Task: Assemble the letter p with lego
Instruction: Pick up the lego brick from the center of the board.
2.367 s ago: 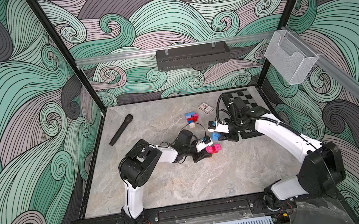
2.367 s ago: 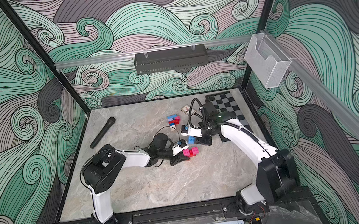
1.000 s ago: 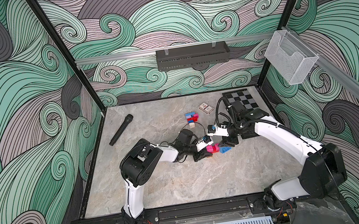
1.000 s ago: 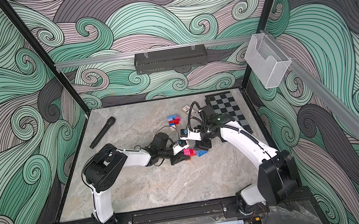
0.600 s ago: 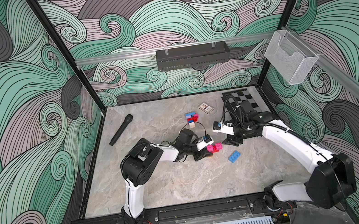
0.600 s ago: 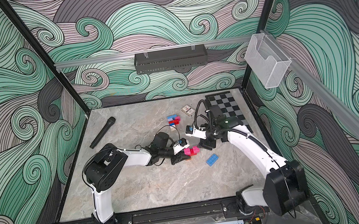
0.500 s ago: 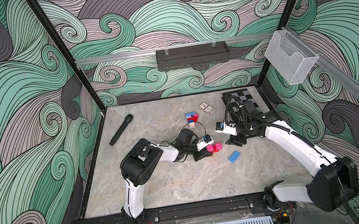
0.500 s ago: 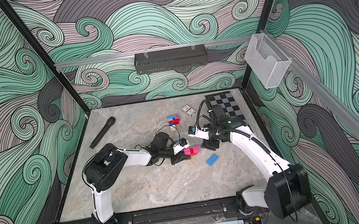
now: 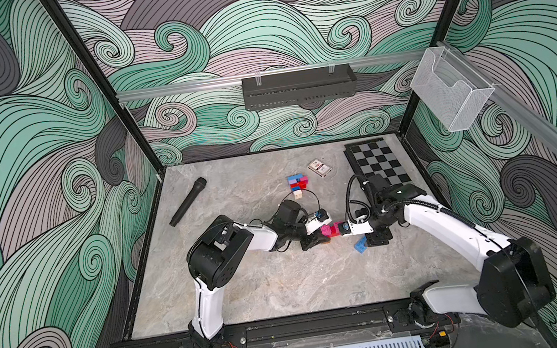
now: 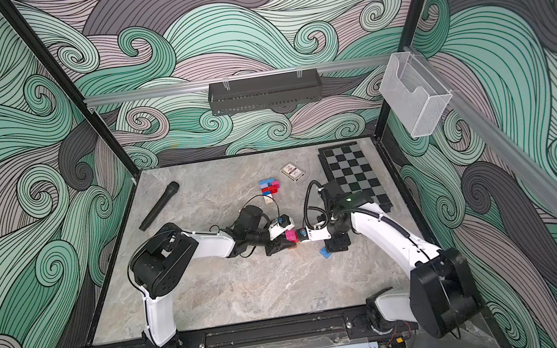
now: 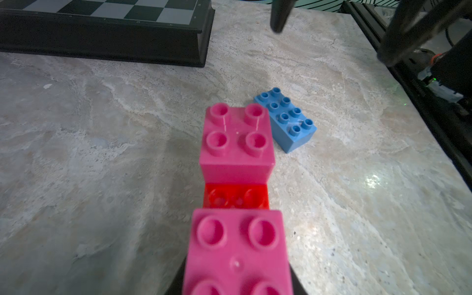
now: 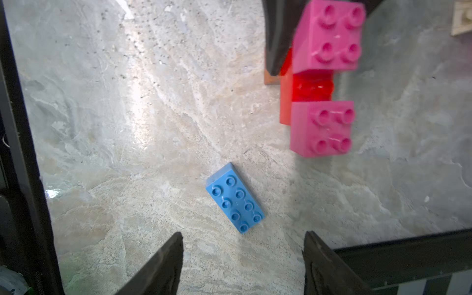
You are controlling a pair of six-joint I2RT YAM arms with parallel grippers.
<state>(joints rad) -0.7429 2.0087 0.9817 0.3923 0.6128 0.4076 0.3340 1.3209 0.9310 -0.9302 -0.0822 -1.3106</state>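
Lego assembly (image 9: 328, 230) of pink and red bricks is clamped by the left gripper (image 9: 318, 232) near the middle of the worktop (image 9: 268, 288). A blue brick (image 12: 235, 198) lies loose beside it, close by the right gripper (image 12: 244, 236), whose jaws are spread apart.

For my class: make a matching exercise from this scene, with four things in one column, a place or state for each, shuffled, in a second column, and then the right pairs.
Things
1. blue brick
2. pink-red stack
3. microphone
4. card deck

Places or states
A. gripped in the left gripper
B. lying loose, studs up
C. beside the chessboard
D. far left, alone

Pairs: 1-B, 2-A, 3-D, 4-C
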